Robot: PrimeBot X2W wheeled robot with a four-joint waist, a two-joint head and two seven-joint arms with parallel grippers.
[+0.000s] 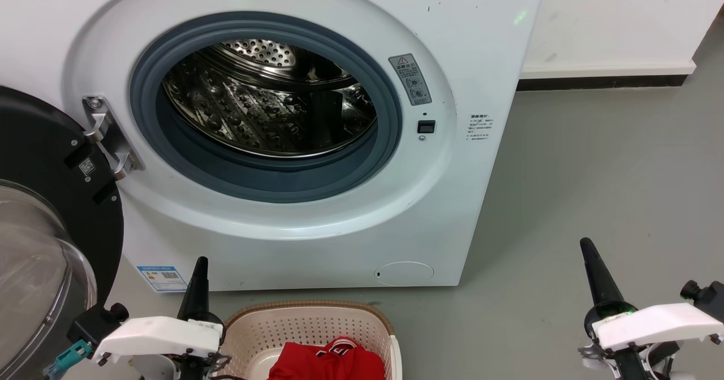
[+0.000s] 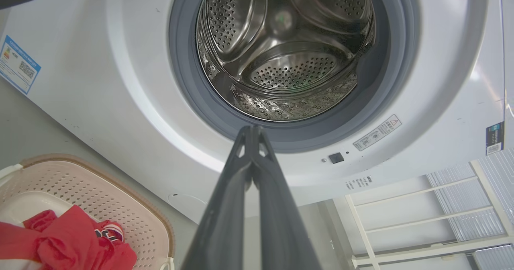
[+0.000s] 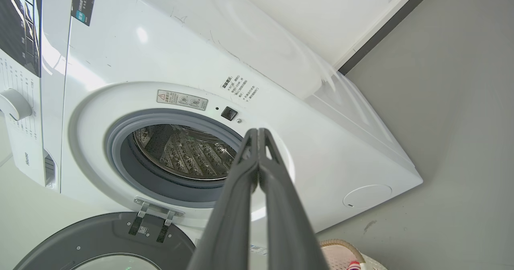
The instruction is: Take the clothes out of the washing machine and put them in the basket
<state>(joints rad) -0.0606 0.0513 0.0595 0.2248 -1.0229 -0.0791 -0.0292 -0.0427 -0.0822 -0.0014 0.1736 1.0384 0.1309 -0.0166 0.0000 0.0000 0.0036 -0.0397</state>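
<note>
The white washing machine (image 1: 464,46) stands ahead with its round door (image 1: 39,199) swung open to the left. I see bare steel inside its drum (image 1: 266,103), also from the left wrist (image 2: 281,53). Red clothes (image 1: 328,360) lie in the cream basket (image 1: 373,326) on the floor before the machine; they appear again, clothes (image 2: 76,242) in basket (image 2: 132,205), at the left wrist view's lower left. My left gripper (image 1: 201,262) is shut and empty beside the basket's left rim, tips together (image 2: 252,128). My right gripper (image 1: 586,245) is shut and empty over the floor at right (image 3: 257,131).
Grey floor (image 1: 611,171) spreads to the right of the machine up to a white wall with a dark skirting (image 1: 605,80). A white shelf frame (image 2: 421,217) shows in the left wrist view. The open door takes up the space at the left.
</note>
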